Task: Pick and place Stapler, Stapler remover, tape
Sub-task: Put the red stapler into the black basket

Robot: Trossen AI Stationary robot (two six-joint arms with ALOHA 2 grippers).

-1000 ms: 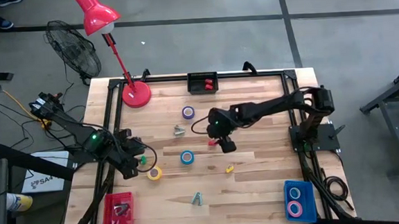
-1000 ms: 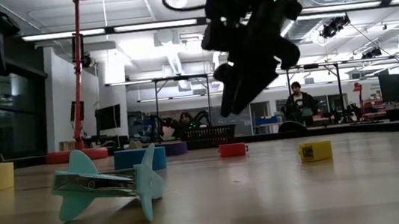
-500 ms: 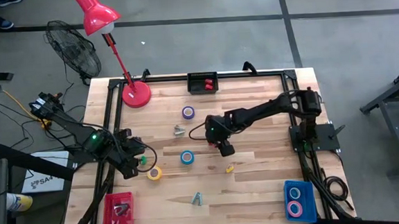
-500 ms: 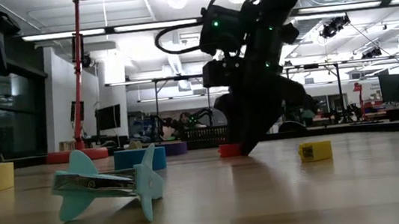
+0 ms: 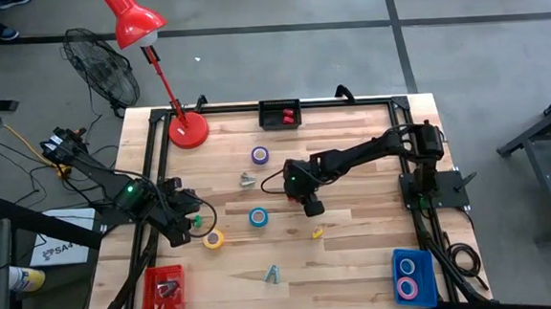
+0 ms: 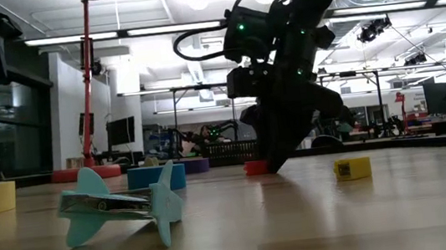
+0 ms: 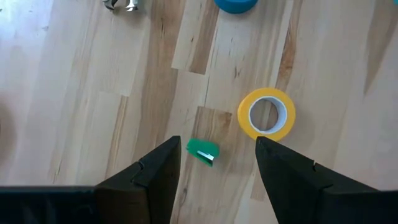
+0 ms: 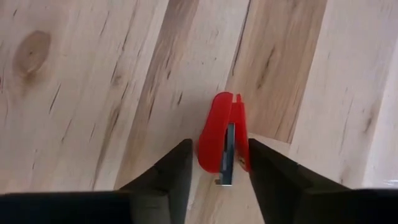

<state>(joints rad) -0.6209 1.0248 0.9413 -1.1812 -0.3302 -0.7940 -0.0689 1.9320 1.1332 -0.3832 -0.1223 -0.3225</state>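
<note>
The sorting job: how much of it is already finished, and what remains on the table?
Done: two tape rolls lie in the blue bin, and something sits in the red bin. In hand: the right gripper is open, its fingers on either side of the small red stapler, not lifted yet. Left: the yellow, blue and purple rolls, and other small items. The left gripper waits open.

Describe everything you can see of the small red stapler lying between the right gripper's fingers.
The red stapler is small, glossy and plastic-looking, with a rounded end and a grey metal strip along its middle. It lies flat on the wooden table near the centre. The right gripper is open, its fingers either side; contact can't be judged.
</note>
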